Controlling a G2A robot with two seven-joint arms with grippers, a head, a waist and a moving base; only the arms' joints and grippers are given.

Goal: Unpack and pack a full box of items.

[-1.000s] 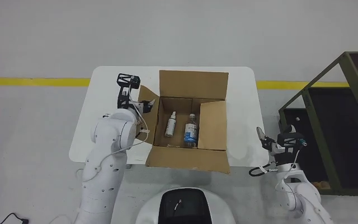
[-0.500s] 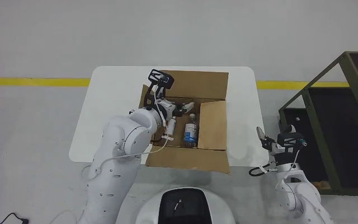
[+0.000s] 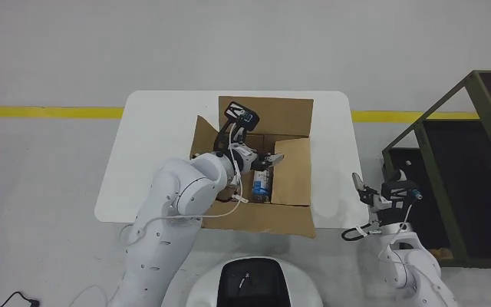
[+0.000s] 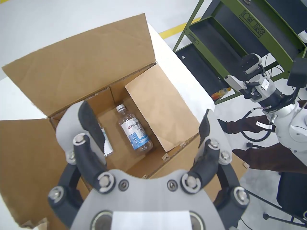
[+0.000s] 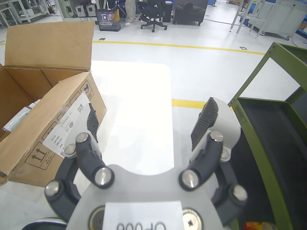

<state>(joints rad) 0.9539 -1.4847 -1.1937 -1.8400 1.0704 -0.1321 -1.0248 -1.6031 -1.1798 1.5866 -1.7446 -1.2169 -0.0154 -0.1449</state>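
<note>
An open cardboard box (image 3: 265, 115) stands on the white table (image 3: 153, 138). On its floor lies a clear water bottle (image 3: 261, 184) with a blue and white label (image 4: 134, 131). Beside it is a slimmer white bottle (image 4: 108, 143), partly hidden behind a fingertip. My left gripper (image 3: 266, 161) hangs above the box interior, open and holding nothing (image 4: 146, 123). The right gripper (image 3: 367, 193) is open and holding nothing off the table's right side, level with the box's outer wall (image 5: 48, 120), with its fingers (image 5: 206, 118) spread over the table edge.
The box's far, near and left flaps are splayed outward, and the right inner flap (image 3: 293, 170) leans inward over the floor. A green metal cart (image 3: 441, 153) stands to the right of the table. Bare table surface lies left and right of the box.
My left arm has swung from beside the box's left flap rightward to a spot over the inside of the box. The right arm and the bottles have not moved.
</note>
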